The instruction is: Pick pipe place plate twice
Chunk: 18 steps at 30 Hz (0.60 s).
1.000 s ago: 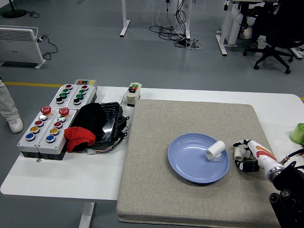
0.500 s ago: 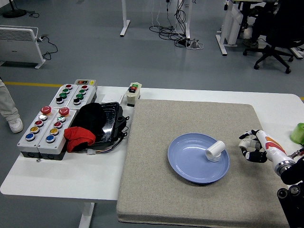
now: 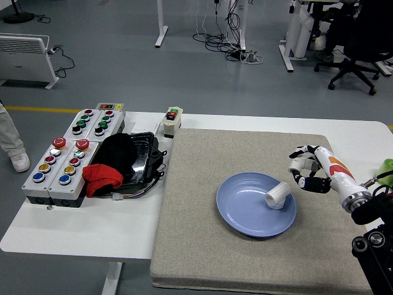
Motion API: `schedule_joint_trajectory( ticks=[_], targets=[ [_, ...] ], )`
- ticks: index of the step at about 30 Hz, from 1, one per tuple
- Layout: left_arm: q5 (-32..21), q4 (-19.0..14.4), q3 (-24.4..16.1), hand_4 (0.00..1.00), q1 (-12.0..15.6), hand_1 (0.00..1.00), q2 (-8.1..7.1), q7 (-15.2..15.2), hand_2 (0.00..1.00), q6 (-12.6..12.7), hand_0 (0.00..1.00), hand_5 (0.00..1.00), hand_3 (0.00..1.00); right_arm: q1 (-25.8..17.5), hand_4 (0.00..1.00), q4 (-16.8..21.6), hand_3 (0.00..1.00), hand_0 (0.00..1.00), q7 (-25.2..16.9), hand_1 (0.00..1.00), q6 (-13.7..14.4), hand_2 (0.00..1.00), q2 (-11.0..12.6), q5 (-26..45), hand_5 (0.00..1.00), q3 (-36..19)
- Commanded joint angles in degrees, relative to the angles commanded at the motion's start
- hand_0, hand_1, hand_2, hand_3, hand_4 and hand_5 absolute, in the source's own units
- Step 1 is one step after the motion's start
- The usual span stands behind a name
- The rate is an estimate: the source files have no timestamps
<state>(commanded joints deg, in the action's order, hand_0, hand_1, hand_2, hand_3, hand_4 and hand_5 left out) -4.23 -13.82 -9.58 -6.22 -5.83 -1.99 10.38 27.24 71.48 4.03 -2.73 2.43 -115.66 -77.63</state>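
A blue plate point(image 3: 245, 215) lies on the grey mat point(image 3: 202, 246), right of centre. One white pipe elbow point(image 3: 278, 195) rests on the plate's right side. My right hand point(image 3: 305, 169) hovers just past the plate's upper right rim, fingers curled around a second white pipe piece point(image 3: 298, 165) that is lifted off the mat. The white and orange forearm point(image 3: 341, 178) reaches in from the right edge. My left arm does not show.
Two grey button boxes point(image 3: 61, 163) sit at the table's left, next to a black tray point(image 3: 144, 153) with black and red cloth. A small switch box point(image 3: 172, 120) stands behind the mat. A green object point(image 3: 385, 171) is at the right edge. A person's leg point(image 3: 9, 138) shows far left.
My right hand closed on the pipe piece lying right of the plate, lifted it, and moved up and left toward the plate's rim. The pipe on the plate stayed put.
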Motion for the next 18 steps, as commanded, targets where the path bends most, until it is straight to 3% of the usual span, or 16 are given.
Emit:
schedule_joint_trajectory(
  ticks=[4,8,11,12,17,18],
  targets=[
    [0.18,0.03,-0.13,0.274,0.02,0.590,-0.05,-0.08,0.532,0.06,0.622,0.998,0.591,0.89,0.444,1.80,0.595,0.381,0.69,0.482,-0.91,0.517,-0.12,3.62,0.042,5.85],
    [0.87,0.02,-0.48,0.273,0.00,0.589,-0.11,-0.27,0.532,0.14,0.622,0.998,0.591,2.03,0.447,-1.37,0.596,0.426,-3.41,0.499,-2.45,0.518,-0.67,7.36,0.042,10.57],
    [0.47,0.01,-0.32,0.273,-0.10,0.589,-0.14,-0.10,0.532,0.18,0.622,0.998,0.591,2.11,0.447,-3.31,0.596,0.426,-4.91,0.499,-3.07,0.518,-1.03,5.00,0.042,12.79],
    [0.41,0.01,-0.30,0.274,-0.12,0.589,-0.13,-0.08,0.527,0.19,0.622,0.998,0.591,2.32,0.486,-3.94,0.644,0.813,-5.27,0.692,-3.23,0.620,-1.13,3.95,0.052,13.56],
    [0.30,0.01,-0.25,0.274,-0.23,0.589,-0.16,-0.05,0.527,0.22,0.622,0.998,0.591,3.33,0.486,-5.77,0.644,0.813,-6.35,0.692,-4.29,0.620,-1.59,0.30,0.052,15.84],
    [0.13,0.02,-0.14,0.274,-0.30,0.589,-0.15,0.00,0.526,0.23,0.621,0.998,0.591,3.52,0.577,-6.18,0.731,0.998,-6.13,0.891,-4.92,0.892,-1.72,-0.60,0.079,16.22]
  ],
)
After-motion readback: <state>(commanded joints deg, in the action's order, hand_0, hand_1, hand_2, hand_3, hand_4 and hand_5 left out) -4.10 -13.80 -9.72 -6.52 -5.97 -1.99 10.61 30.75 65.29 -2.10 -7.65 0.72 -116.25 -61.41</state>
